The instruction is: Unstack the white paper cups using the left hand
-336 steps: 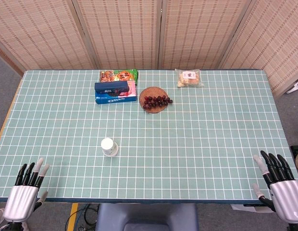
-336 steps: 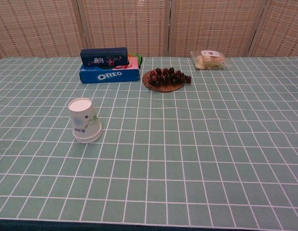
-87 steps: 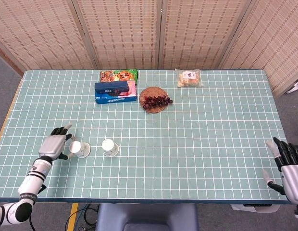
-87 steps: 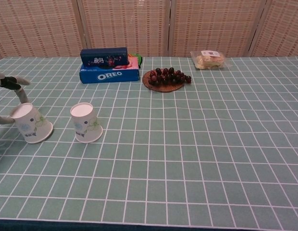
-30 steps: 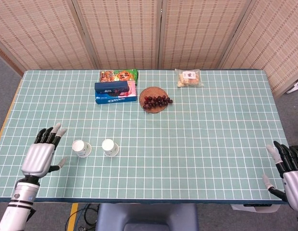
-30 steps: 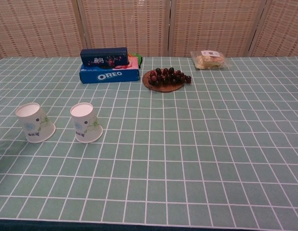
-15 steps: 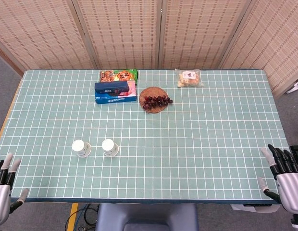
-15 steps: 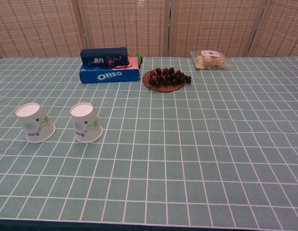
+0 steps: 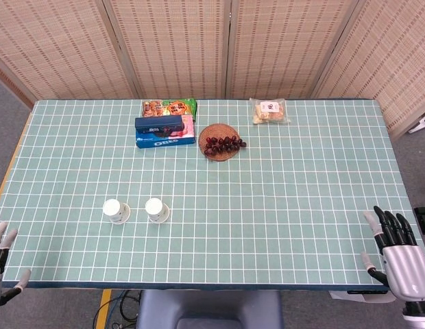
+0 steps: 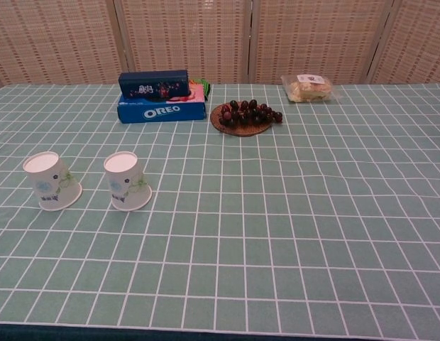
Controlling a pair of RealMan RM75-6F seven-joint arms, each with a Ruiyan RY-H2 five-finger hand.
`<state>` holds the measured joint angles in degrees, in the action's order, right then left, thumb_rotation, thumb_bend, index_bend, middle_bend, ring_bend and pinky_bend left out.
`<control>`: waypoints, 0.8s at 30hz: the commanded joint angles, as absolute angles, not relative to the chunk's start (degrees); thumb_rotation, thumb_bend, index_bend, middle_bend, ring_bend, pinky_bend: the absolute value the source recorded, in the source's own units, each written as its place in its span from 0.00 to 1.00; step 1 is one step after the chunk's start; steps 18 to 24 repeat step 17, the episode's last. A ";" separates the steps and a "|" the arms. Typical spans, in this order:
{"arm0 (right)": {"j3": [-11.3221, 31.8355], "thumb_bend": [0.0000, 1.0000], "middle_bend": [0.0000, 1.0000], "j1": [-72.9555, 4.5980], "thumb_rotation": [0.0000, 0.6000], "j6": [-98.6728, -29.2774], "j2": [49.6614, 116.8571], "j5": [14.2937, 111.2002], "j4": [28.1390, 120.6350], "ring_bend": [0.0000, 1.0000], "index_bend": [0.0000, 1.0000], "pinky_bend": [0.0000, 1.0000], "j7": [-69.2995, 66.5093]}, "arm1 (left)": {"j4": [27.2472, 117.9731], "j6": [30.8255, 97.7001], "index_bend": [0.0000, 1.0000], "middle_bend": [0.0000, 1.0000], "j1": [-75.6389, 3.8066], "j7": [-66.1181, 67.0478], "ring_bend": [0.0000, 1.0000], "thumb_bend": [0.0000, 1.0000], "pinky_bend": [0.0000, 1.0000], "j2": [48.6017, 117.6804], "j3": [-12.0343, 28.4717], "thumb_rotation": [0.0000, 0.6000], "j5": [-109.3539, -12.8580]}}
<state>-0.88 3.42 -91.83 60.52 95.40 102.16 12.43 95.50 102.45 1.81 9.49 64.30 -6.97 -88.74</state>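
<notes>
Two white paper cups stand upside down, side by side and apart, on the green checked table. One cup is nearer the middle. The other cup stands to its left. My left hand is off the table's front left corner, fingers apart and holding nothing. My right hand is off the front right corner, fingers spread and empty. Neither hand shows in the chest view.
At the back stand a blue Oreo box with a dark box on top and a snack pack behind. A wicker plate of grapes and a bagged snack lie to their right.
My left hand has drawn back from the left cup and risen, off the table's front left corner. The right hand has shifted slightly. Both cups stay put.
</notes>
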 commanded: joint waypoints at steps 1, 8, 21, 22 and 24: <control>-0.83 0.34 0.00 3.88 1.00 -92.77 60.74 95.78 102.17 0.00 0.03 0.00 12.76 | 94.58 101.48 0.03 0.00 1.68 7.59 0.00 0.29 0.00 63.96 -5.74 1.00 -89.14; -0.64 0.34 0.00 3.30 1.00 -91.82 60.77 95.74 102.20 0.00 0.03 0.00 13.15 | 93.54 99.16 0.03 0.00 1.47 9.49 0.00 0.30 0.00 64.49 -3.80 1.00 -87.63; -0.89 0.34 0.00 2.90 1.00 -90.90 60.71 95.83 102.02 0.00 0.03 0.00 13.37 | 93.24 98.03 0.03 0.00 1.77 10.91 0.00 0.29 0.00 65.37 -2.85 1.00 -88.54; -0.89 0.34 0.00 2.90 1.00 -90.90 60.71 95.83 102.02 0.00 0.03 0.00 13.37 | 93.24 98.03 0.03 0.00 1.77 10.91 0.00 0.29 0.00 65.37 -2.85 1.00 -88.54; -0.89 0.34 0.00 2.90 1.00 -90.90 60.71 95.83 102.02 0.00 0.03 0.00 13.37 | 93.24 98.03 0.03 0.00 1.77 10.91 0.00 0.29 0.00 65.37 -2.85 1.00 -88.54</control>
